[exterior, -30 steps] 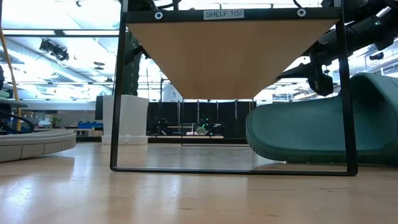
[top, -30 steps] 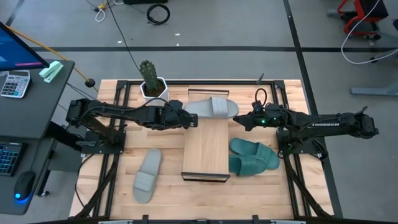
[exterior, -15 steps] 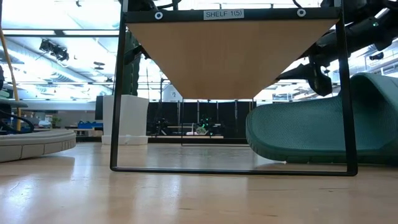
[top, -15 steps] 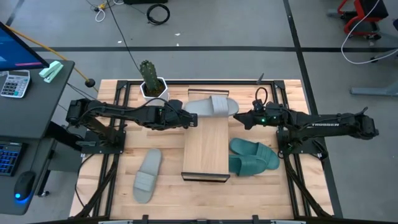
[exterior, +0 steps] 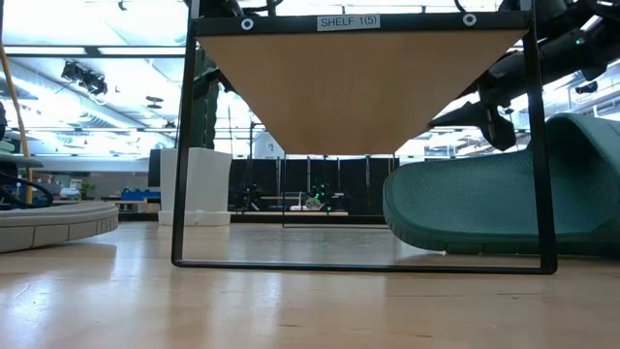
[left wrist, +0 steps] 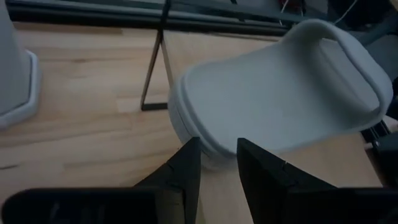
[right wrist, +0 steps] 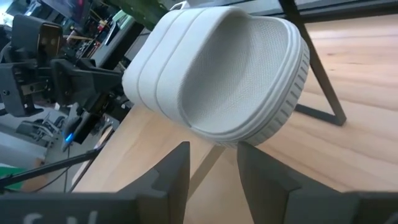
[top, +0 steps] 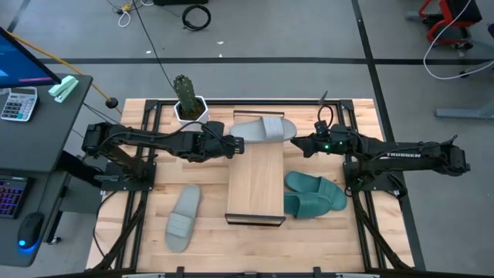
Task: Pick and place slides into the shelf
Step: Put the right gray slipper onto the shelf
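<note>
Across the desk (top: 147, 232), grey slide (top: 262, 129) is lying crosswise between both slightly-open, seemingly empty hands: left hand (top: 235, 144), right hand (top: 298, 144).

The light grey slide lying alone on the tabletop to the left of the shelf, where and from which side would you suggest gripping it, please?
Grip the grey slide across its wide strap, the only raised part, coming straight down from above. It lies flat, sole down, clear of the shelf, so nothing seems to block a top approach. The left end effector is on its side of the table.
</note>
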`<action>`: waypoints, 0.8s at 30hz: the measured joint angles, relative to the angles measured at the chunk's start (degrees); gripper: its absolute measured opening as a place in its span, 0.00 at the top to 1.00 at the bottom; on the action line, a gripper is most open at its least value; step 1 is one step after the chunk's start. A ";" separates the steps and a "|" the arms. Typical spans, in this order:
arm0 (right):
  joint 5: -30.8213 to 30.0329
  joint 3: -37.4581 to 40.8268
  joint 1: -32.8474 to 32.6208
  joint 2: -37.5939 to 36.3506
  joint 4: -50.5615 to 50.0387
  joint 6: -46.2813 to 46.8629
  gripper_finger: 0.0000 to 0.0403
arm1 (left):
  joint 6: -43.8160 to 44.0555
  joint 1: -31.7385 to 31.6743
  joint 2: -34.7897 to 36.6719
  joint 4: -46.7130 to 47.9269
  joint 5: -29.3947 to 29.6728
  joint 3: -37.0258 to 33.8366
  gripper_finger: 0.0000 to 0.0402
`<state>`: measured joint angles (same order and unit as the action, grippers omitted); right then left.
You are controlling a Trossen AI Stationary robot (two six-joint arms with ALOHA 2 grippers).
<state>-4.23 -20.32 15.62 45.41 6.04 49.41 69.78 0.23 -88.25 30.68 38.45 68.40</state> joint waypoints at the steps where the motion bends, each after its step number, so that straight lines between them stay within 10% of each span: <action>1: 0.00 0.00 0.12 0.00 0.00 -0.02 0.65 | -0.02 -0.15 0.00 0.02 0.16 0.00 0.73; 24: 3.48 0.00 0.13 0.00 0.41 0.50 0.65 | 1.84 1.32 0.00 -6.14 -7.64 -0.05 0.74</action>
<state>-0.75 -20.32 15.75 45.41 6.45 49.91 71.62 1.54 -88.25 24.54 30.80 68.35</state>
